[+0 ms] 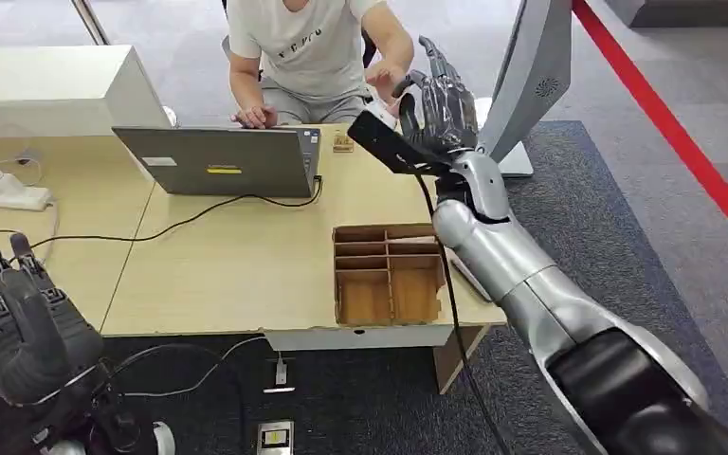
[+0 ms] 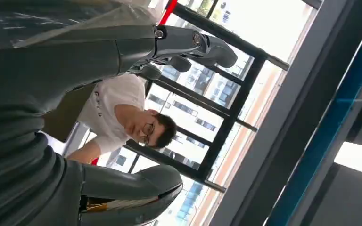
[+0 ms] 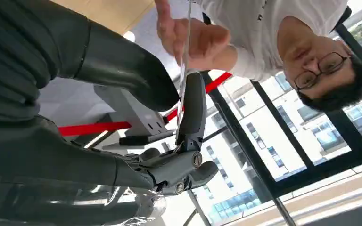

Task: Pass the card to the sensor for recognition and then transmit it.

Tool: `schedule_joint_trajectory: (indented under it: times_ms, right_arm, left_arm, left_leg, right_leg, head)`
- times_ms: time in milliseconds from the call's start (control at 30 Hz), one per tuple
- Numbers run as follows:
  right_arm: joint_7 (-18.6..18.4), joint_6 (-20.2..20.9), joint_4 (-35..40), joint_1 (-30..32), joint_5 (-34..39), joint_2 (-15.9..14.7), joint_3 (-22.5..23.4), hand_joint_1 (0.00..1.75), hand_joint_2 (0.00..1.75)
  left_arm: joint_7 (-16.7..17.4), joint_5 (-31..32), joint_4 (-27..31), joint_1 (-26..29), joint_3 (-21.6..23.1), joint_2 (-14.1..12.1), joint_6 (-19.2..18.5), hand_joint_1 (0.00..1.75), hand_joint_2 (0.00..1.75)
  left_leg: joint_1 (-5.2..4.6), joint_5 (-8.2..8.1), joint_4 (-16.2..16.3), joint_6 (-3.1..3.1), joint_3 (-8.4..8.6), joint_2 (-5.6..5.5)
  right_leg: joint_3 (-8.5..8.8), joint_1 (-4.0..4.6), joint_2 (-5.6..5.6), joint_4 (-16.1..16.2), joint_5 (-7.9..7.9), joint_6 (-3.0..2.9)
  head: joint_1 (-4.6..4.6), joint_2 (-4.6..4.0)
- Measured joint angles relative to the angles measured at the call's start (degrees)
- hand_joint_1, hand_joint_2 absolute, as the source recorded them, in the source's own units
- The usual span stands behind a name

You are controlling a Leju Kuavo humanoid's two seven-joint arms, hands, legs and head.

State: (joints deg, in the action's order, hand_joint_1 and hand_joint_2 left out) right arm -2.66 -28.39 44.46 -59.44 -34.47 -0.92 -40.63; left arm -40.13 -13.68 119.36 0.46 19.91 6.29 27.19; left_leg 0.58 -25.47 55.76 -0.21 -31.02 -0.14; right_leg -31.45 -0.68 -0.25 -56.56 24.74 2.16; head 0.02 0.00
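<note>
Our right robot hand (image 1: 441,104) is raised past the far edge of the surface (image 1: 237,275), thumb and fingers clamped on the thin card (image 3: 185,70). The person's hand (image 3: 193,35) reaches toward the card, we think to take it. Our left robot hand (image 1: 14,318) is held up, fingers apart, in open room.

Bright, even daylight; blown-out windows (image 2: 188,113) in both wrist views, soft focus on near surfaces.
</note>
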Motion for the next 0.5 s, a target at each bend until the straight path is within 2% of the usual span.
schedule_joint_trajectory:
  times_ms: [333, 500]
  right_arm:
    - [-3.59, -1.03, -10.73, -1.37, -3.93, 3.74, -1.22, 1.75, 1.75]
    - [-4.31, -1.38, -13.49, -1.40, -4.42, 4.42, -1.68, 1.75, 1.75]
  left_arm:
    - [0.00, -0.52, -0.94, -0.47, -0.57, 1.27, -0.88, 0.02, 1.75]
    - [0.00, -0.41, -1.01, -0.48, -0.92, 1.57, -0.81, 0.02, 1.75]
  left_leg:
    - [-0.01, 0.00, 0.00, 0.00, 0.00, 0.00]
    - [-0.01, 0.00, 0.00, 0.00, 0.00, 0.00]
  right_leg:
    - [-0.01, 0.00, 0.00, 0.01, 0.00, 0.00]
    - [-0.01, 0.00, 0.00, 0.01, 0.00, 0.00]
  head:
    - [-0.02, 0.00]
    - [0.00, 0.00]
